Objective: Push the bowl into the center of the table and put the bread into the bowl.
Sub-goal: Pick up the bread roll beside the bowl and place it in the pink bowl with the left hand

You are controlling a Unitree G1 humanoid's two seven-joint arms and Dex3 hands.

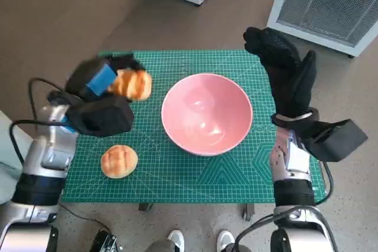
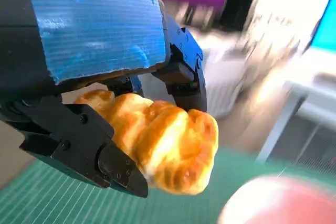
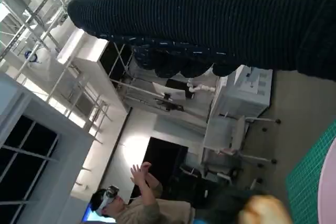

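A pink bowl (image 1: 207,113) sits near the middle of the green mat (image 1: 236,172); its rim (image 2: 278,203) shows blurred in the left wrist view. My left hand (image 1: 103,81) grips a golden twisted bread (image 1: 134,84) above the mat, left of the bowl; the bread (image 2: 168,148) is held between the black fingers (image 2: 79,140). A second round bun (image 1: 119,161) lies on the mat near the front left. My right hand (image 1: 280,66), in the black glove (image 3: 220,24), hovers by the bowl's right side with fingers extended, holding nothing.
White appliances (image 1: 322,1) stand on the floor behind the table. Someone's shoes (image 1: 198,240) show at the table's front edge. A person (image 3: 142,205) with raised hands appears far off in the right wrist view. The mat's front right (image 1: 254,169) is bare.
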